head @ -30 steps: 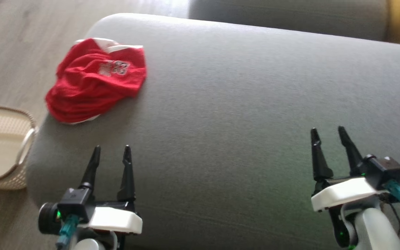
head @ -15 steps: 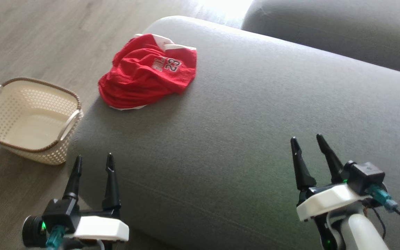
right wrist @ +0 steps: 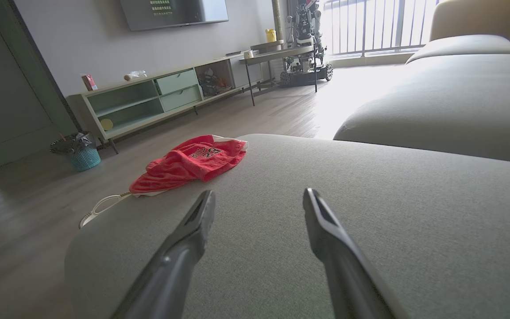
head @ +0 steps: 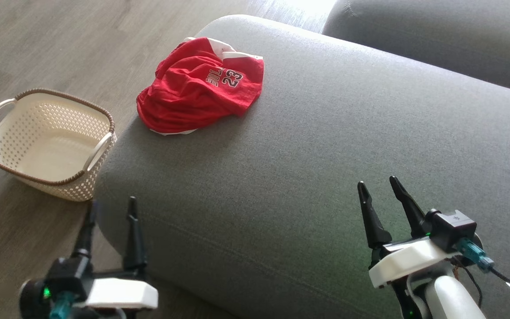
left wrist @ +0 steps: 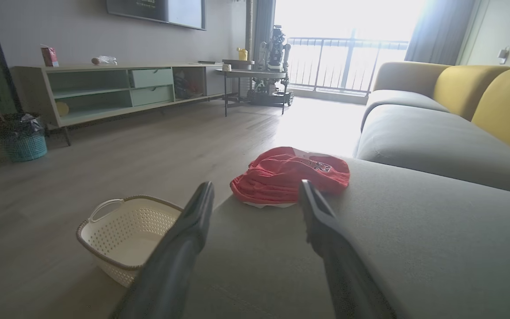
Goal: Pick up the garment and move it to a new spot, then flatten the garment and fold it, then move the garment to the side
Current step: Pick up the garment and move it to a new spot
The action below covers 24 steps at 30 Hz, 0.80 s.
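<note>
The garment [head: 199, 86] is a red jersey with white trim and the number 23, crumpled near the far left end of the grey sofa cushion [head: 326, 146]. It also lies ahead in the left wrist view [left wrist: 288, 175] and to the left in the right wrist view [right wrist: 191, 161]. My left gripper [head: 111, 209] hangs open at the lower left, by the cushion's near corner, well short of the garment. Over the cushion's near right part my right gripper [head: 376, 186] is open and holds nothing.
A cream perforated basket [head: 47, 144] with handles stands on the wooden floor left of the cushion, also seen as the basket [left wrist: 122, 235]. A second grey sofa seat [head: 436, 40] lies beyond. A low cabinet [left wrist: 113, 88], a small bin [left wrist: 22, 141] and a table [left wrist: 255, 82] stand across the room.
The head camera has swung left, shifting the whole picture right and bringing the basket fully into view. The garment lies as before; both grippers stay open.
</note>
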Available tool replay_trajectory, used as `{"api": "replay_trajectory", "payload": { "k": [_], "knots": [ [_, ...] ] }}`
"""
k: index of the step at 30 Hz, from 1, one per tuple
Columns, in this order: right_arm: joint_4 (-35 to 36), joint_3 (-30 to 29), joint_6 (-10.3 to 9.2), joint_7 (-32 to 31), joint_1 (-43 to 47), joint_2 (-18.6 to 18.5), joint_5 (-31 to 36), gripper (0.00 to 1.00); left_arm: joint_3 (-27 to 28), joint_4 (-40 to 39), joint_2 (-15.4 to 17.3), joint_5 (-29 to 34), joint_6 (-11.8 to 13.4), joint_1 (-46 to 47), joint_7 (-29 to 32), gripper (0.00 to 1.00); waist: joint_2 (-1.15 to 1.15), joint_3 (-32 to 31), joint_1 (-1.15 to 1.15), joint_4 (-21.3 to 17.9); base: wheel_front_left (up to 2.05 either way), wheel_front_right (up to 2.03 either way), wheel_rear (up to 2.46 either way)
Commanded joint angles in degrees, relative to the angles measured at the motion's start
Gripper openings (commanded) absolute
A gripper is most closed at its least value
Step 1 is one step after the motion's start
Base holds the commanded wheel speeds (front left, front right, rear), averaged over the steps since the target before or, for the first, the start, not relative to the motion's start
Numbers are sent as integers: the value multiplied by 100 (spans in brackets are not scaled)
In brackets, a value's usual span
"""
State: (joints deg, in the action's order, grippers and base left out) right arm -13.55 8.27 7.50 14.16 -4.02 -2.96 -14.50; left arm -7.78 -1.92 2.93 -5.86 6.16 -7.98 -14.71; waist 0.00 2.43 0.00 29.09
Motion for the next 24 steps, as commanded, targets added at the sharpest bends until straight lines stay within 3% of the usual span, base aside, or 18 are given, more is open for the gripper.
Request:
{"api": "replay_trajectory", "payload": {
  "k": [1, 6, 9, 15, 24],
  "knots": [
    [150, 139, -1, 64, -222, 8, 58, 100, 325, -237, -5, -32, 68, 236, -29, 100, 0, 6, 0, -3, 0, 0, 0],
    [197, 98, -1, 54, -237, 8, 102, 100, 557, -132, -5, -109, -59, 340, -29, 100, 0, 98, 0, -57, 0, 0, 0],
    [255, 21, -1, -21, -336, 8, 221, 100, 790, 194, -1, -440, -227, 477, -29, 100, 0, 309, 0, -220, 0, 0, 0],
    [513, -116, -1, -191, -556, 8, 488, 100, 1106, 603, 95, -468, -514, 1021, -29, 100, 0, 767, 0, -500, 0, 0, 0],
    [1331, -244, -1, -645, -974, 8, 955, 100, 1556, 2039, 780, -822, -828, 2580, 319, 100, 0, 1651, 0, -1069, 0, 0, 0]
  ]
}}
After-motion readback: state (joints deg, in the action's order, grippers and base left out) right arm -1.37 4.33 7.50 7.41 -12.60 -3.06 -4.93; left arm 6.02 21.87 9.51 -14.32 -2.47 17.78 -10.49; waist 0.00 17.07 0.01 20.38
